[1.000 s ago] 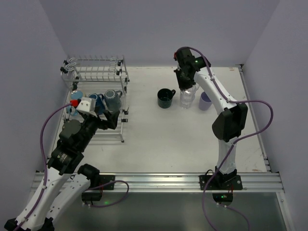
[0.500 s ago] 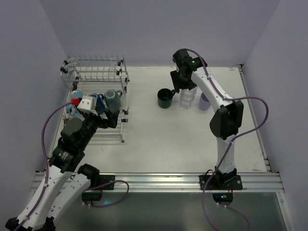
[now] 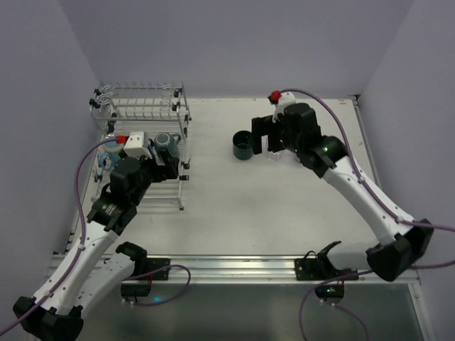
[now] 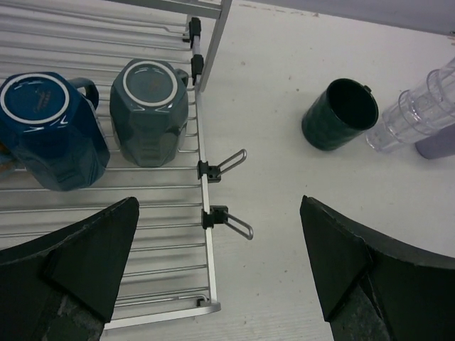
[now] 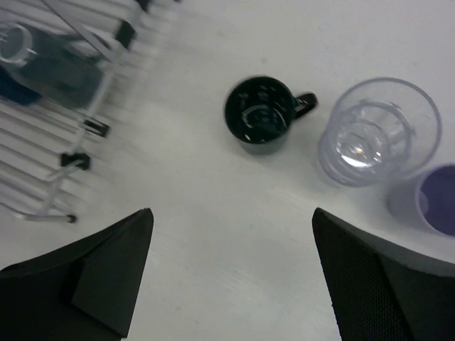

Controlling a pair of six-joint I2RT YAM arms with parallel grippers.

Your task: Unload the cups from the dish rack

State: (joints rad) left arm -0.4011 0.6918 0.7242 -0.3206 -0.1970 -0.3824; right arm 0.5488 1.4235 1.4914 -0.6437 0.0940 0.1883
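Observation:
The dish rack (image 3: pixel 142 106) stands at the far left. On its lower shelf (image 4: pixel 85 206) a blue mug (image 4: pixel 50 128) and a grey mug (image 4: pixel 149 114) sit upside down. My left gripper (image 4: pixel 219 202) hovers open above the shelf's near right corner, holding nothing; from above, the left gripper (image 3: pixel 165 158) is just short of the grey mug (image 3: pixel 168 140). On the table stand a dark green mug (image 5: pixel 263 110), stacked clear tumblers (image 5: pixel 375 131) and a lavender cup (image 5: pixel 434 199). My right gripper (image 5: pixel 232 213) hangs open and empty above the table, in front of them.
The rack's upper tier (image 3: pixel 138 96) carries wire loops and no cups that I can see. Two small wire hooks (image 4: pixel 231 163) stick out from the shelf's right rail. Purple walls close in the table at the back and both sides.
My right gripper has opened off the clear tumblers and lifted back toward me. The left arm has lowered its open gripper a little.

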